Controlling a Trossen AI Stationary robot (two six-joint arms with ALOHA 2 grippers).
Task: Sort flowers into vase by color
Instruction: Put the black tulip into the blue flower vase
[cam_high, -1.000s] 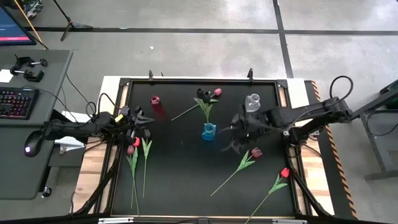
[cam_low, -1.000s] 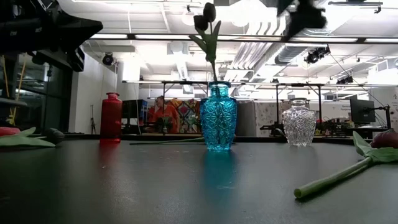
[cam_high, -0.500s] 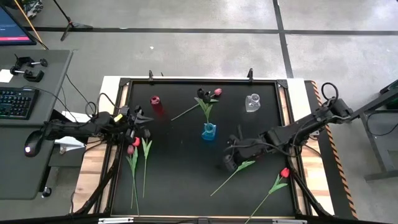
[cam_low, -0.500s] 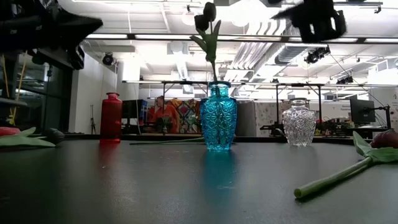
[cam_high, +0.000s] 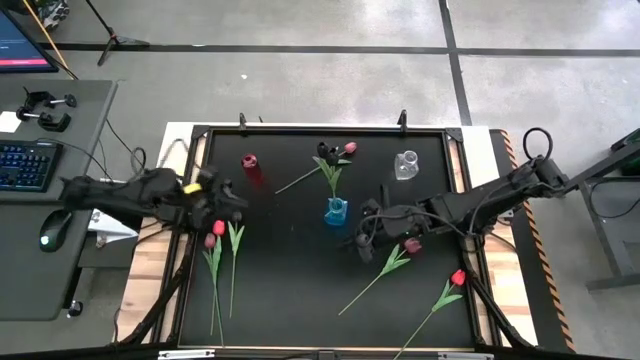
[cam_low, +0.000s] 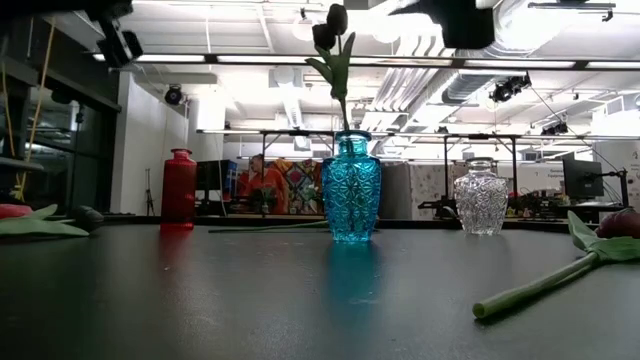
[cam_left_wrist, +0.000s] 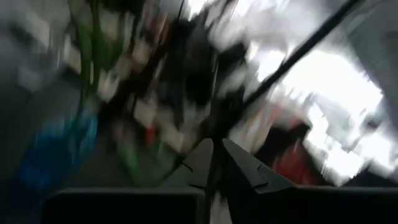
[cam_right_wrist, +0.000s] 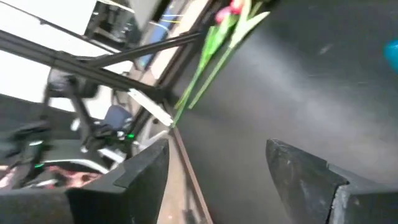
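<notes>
Right gripper (cam_high: 362, 238), fingers spread wide and holding nothing, hangs above the black table (cam_high: 290, 300), just beside the blue vase (cam_high: 336, 211). A maroon-headed tulip (cam_high: 411, 245) with a long green stem lies just past this gripper on the side away from the vase; a red tulip (cam_high: 457, 278) lies farther off toward the table's near right corner. Two near-black tulips (cam_low: 331, 28) stand in the blue vase. A pink-red tulip (cam_high: 349, 148) lies beyond it, between the red vase (cam_high: 249, 163) and the clear glass vase (cam_high: 405, 164).

Left gripper (cam_high: 226, 197) is raised near the table's left edge, its fingers (cam_left_wrist: 233, 163) nearly together with nothing visibly between them. Beneath it lie two tulips (cam_high: 213, 238), red and darker red.

High view shows both arms. Low view shows the vases upright and the maroon tulip, its head partly cut off at the edge. Left wrist view is smeared. Right wrist view shows the left-side tulips (cam_right_wrist: 227, 25) far off.
</notes>
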